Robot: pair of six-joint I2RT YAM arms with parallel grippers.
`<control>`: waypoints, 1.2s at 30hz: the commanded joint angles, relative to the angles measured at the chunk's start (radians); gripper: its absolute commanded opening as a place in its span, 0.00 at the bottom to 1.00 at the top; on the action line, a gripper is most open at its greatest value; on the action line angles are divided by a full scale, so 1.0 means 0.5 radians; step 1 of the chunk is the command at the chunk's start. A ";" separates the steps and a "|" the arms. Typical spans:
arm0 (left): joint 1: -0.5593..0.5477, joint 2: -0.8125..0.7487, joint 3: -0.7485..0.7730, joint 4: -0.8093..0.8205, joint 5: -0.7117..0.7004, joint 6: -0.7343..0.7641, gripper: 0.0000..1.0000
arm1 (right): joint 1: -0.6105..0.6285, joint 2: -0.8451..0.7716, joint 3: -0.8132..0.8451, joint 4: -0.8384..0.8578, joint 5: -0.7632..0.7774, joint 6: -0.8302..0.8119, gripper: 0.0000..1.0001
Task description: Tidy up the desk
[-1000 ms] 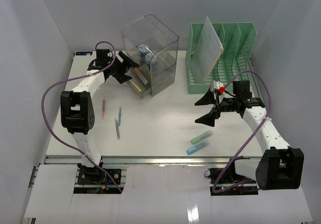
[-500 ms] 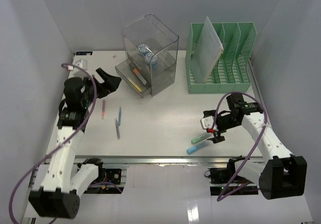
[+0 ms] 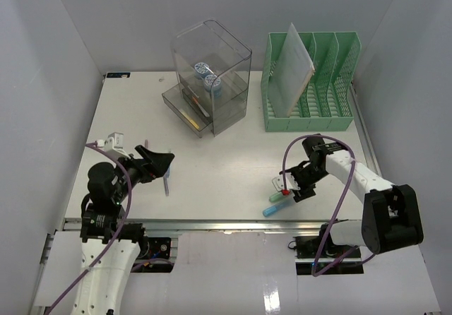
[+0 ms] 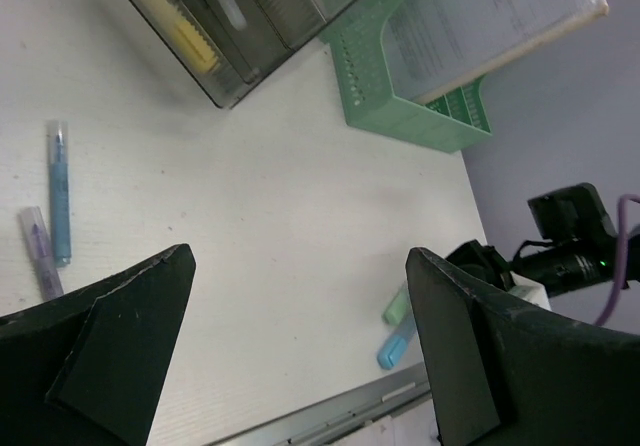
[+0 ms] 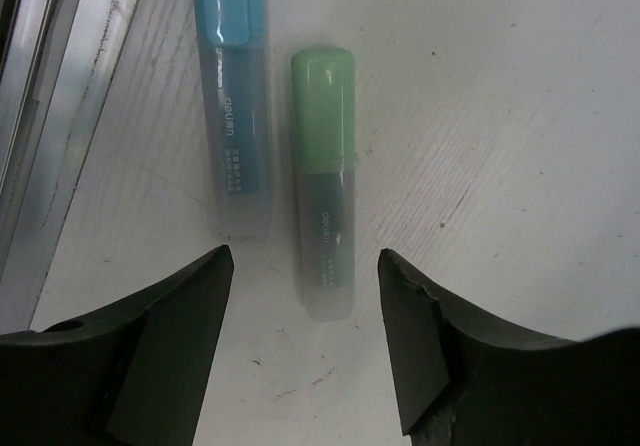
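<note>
Fig.: pick-up step. R gripper, jaws part-open, straddles green marker beside blue marker; nothing held. Next: close on green only. L gripper wide, empty.

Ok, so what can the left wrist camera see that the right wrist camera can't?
Only the left wrist view shows the clear drawer box, the green file rack with its paper, a blue pen and a purple pen. Only the right wrist view shows the right tool up close, open on either side of the green marker. Both show the green marker, the blue marker beside it and the white desk.
</note>
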State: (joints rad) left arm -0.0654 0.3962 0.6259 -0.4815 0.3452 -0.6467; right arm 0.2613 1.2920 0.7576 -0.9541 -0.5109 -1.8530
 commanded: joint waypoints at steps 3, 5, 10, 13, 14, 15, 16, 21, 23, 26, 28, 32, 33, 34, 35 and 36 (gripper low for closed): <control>0.008 -0.173 -0.094 -0.168 0.226 -0.102 0.98 | 0.048 0.122 -0.012 0.146 0.164 0.069 0.64; 0.008 -0.210 -0.111 -0.215 0.238 -0.107 0.98 | 0.053 0.153 -0.012 0.179 0.175 0.080 0.62; 0.008 -0.310 -0.090 -0.356 0.249 -0.109 0.98 | 0.055 0.226 -0.007 0.249 0.207 0.100 0.55; 0.008 -0.348 -0.049 -0.436 0.260 -0.106 0.98 | 0.056 0.263 -0.006 0.280 0.221 0.101 0.53; 0.008 -0.360 -0.038 -0.462 0.265 -0.103 0.98 | 0.061 0.277 -0.004 0.292 0.222 0.103 0.52; 0.008 -0.374 -0.027 -0.488 0.271 -0.099 0.98 | 0.067 0.291 -0.003 0.305 0.224 0.105 0.51; 0.008 -0.388 -0.023 -0.512 0.283 -0.099 0.98 | 0.075 0.299 -0.005 0.313 0.224 0.113 0.49; 0.008 -0.469 -0.077 -0.588 0.371 -0.123 0.98 | 0.101 0.319 -0.027 0.366 0.224 0.140 0.43; 0.008 -0.519 -0.110 -0.611 0.411 -0.151 0.98 | 0.106 0.334 -0.021 0.383 0.221 0.160 0.38; 0.008 -0.583 -0.119 -0.674 0.425 -0.173 0.98 | 0.106 0.375 0.012 0.411 0.210 0.203 0.32; 0.008 -0.620 -0.113 -0.721 0.426 -0.179 0.98 | 0.109 0.409 0.057 0.436 0.195 0.257 0.28; 0.008 -0.669 -0.080 -0.792 0.465 -0.182 0.98 | 0.111 0.479 0.243 0.488 0.079 0.513 0.16; 0.008 -0.676 -0.071 -0.801 0.504 -0.180 0.98 | 0.119 0.500 0.318 0.498 0.031 0.611 0.13; 0.008 -0.676 -0.068 -0.801 0.556 -0.173 0.98 | 0.133 0.516 0.394 0.502 -0.012 0.705 0.11; 0.008 -0.678 -0.070 -0.801 0.603 -0.159 0.98 | 0.154 0.523 0.455 0.511 -0.039 0.790 0.09; 0.008 -0.679 -0.072 -0.801 0.657 -0.149 0.98 | 0.199 0.531 0.513 0.522 -0.061 0.873 0.08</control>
State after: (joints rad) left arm -0.0656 0.0657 0.5709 -0.8523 0.5702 -0.7271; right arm 0.3181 1.5424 0.8738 -0.7632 -0.4471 -1.6158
